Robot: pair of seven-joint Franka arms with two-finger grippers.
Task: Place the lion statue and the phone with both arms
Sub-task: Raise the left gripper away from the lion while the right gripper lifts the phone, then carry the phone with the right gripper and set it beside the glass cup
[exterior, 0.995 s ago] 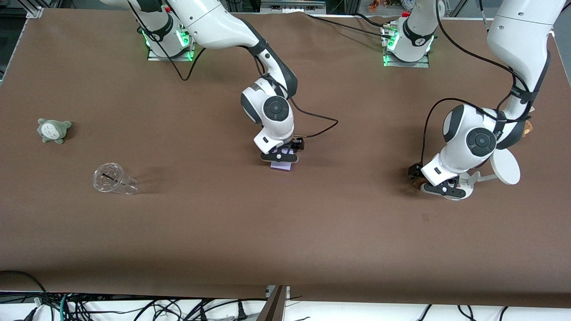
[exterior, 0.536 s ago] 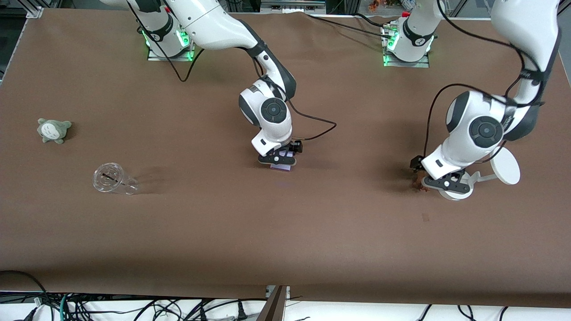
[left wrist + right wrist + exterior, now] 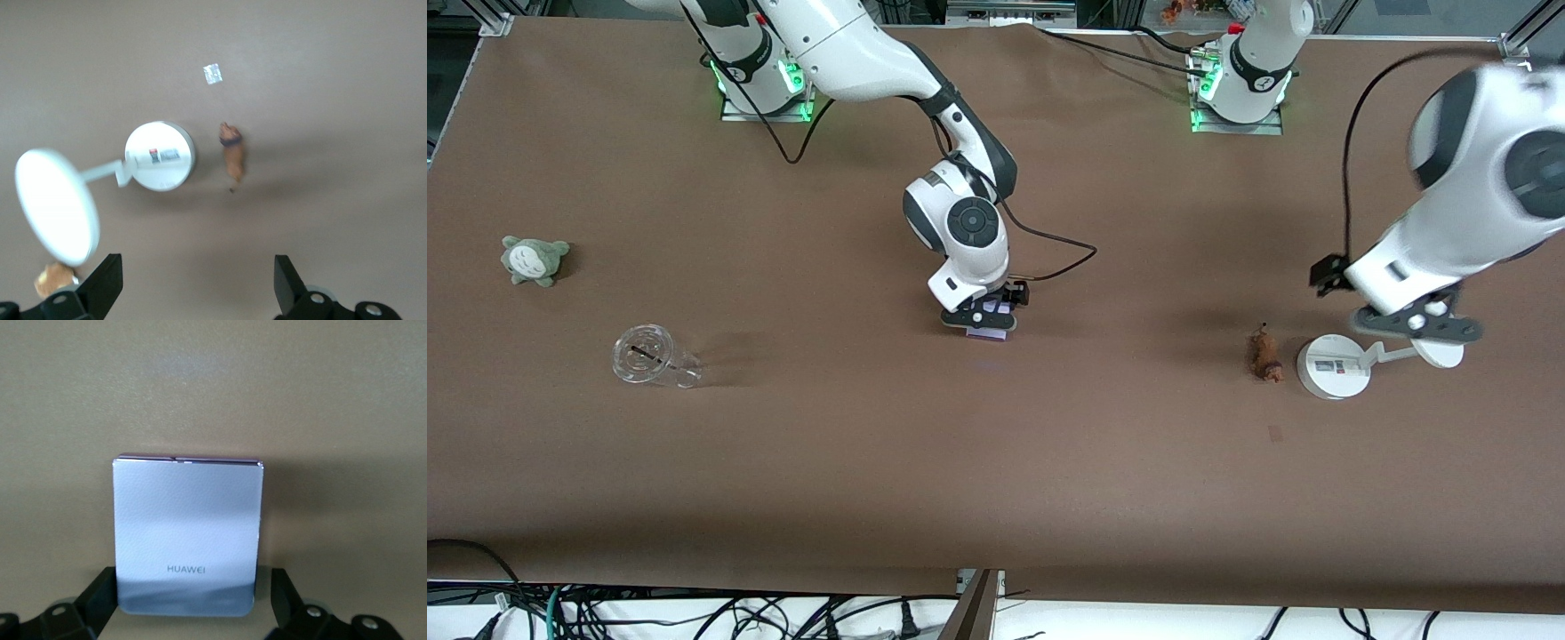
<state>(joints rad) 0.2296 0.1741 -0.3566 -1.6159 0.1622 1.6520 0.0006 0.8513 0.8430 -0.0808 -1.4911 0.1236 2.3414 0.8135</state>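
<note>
We count one grey-green plush [image 3: 534, 260] and one clear cup [image 3: 654, 357] toward the right arm's end. The lion statue [image 3: 1264, 355] lies just beside one white stand [image 3: 1334, 366]. Our left gripper [image 3: 1416, 325] hangs spread above the stand; our right gripper [image 3: 980, 317] straddles, unclamped, the phone [image 3: 187, 535], marked HUAWEI, mid-table.

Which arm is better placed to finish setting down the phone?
Right: the right claw is low at mid-table, open around the phone. The left claw is up over the white stand.
</note>
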